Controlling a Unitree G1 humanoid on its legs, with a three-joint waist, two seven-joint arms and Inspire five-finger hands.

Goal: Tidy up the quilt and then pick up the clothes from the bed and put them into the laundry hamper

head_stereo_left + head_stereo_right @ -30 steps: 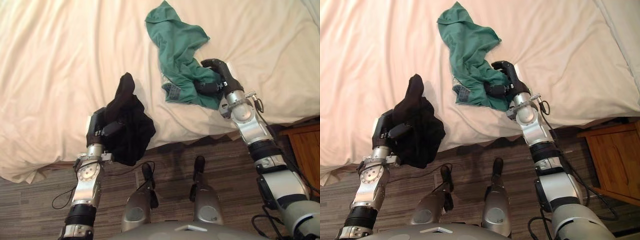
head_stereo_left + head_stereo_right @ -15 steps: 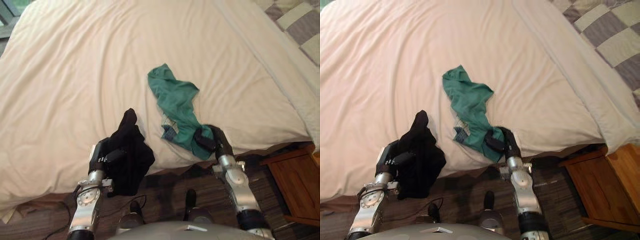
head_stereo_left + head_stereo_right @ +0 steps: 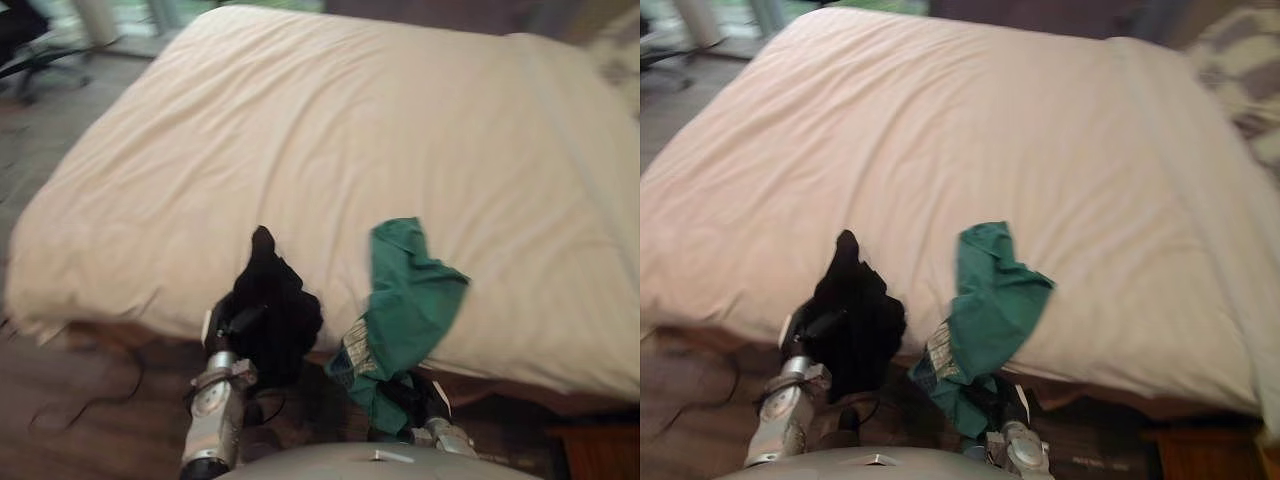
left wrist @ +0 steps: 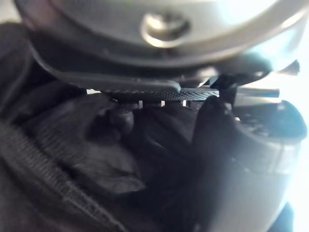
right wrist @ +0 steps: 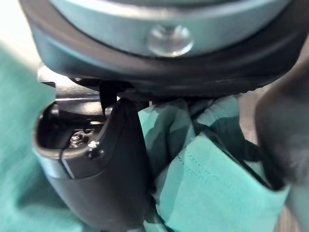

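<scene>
A cream quilt (image 3: 330, 130) covers the bed, spread fairly flat. My left hand (image 3: 222, 325) is shut on a black garment (image 3: 272, 310), held bunched at the bed's near edge. In the left wrist view the black cloth (image 4: 82, 159) is packed between the thumb (image 4: 241, 169) and the palm. My right hand (image 3: 405, 395) is shut on a green garment (image 3: 405, 300), which hangs from it with its upper part draped against the quilt's edge. The right wrist view has green fabric (image 5: 212, 183) pinched beside the thumb (image 5: 101, 169).
Dark wood floor (image 3: 70, 400) runs along the bed's near side and to the left. A wooden nightstand (image 3: 1210, 455) stands at the lower right by the bed. A patterned pillow (image 3: 1240, 60) lies at the far right of the bed.
The camera has pulled back and tilted up, so the whole bed shows. My right hand has drawn the green garment off the quilt towards the bed's edge; the left still holds the black garment.
</scene>
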